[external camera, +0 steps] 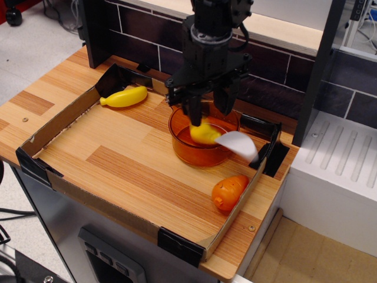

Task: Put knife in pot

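The knife (219,139) has a yellow handle and a white blade. It looks blurred, with its handle inside the orange translucent pot (191,154) and its blade sticking out over the pot's right rim. My gripper (209,112) hangs directly above the pot. Its two black fingers (194,113) are spread apart, with nothing between them. The knife is just below the fingertips and free of them.
A yellow banana-shaped toy (125,97) lies at the back left of the cardboard-edged wooden tray (65,186). An orange carrot-like toy (229,190) lies at the front right by the tray wall. A dark brick wall and a black post stand behind.
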`<state>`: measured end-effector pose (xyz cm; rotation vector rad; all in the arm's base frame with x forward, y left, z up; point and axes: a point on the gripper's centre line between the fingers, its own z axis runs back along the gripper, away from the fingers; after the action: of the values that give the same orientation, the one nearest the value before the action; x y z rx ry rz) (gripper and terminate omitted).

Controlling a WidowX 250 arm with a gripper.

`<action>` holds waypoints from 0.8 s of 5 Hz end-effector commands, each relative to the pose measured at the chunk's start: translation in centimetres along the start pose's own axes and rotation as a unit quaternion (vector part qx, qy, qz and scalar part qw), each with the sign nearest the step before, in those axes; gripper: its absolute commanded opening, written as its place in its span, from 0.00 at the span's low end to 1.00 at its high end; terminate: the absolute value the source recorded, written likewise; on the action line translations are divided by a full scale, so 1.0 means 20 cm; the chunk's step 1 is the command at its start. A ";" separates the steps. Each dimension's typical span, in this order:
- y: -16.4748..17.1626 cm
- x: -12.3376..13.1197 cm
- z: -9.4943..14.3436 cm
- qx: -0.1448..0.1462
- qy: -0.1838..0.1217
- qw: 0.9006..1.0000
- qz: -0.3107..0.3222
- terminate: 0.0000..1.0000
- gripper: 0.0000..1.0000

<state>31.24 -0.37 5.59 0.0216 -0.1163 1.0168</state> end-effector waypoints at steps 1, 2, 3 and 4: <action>0.03 0.05 0.08 -0.020 -0.017 1.000 0.002 0.00 1.00; 0.04 0.07 0.21 -0.040 -0.040 0.998 -0.005 0.00 1.00; 0.08 0.15 0.34 -0.068 -0.058 0.996 0.026 0.00 1.00; 0.09 0.23 0.39 -0.050 -0.066 0.996 0.028 0.00 1.00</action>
<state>31.12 3.96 12.09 0.0148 -0.2383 1.0678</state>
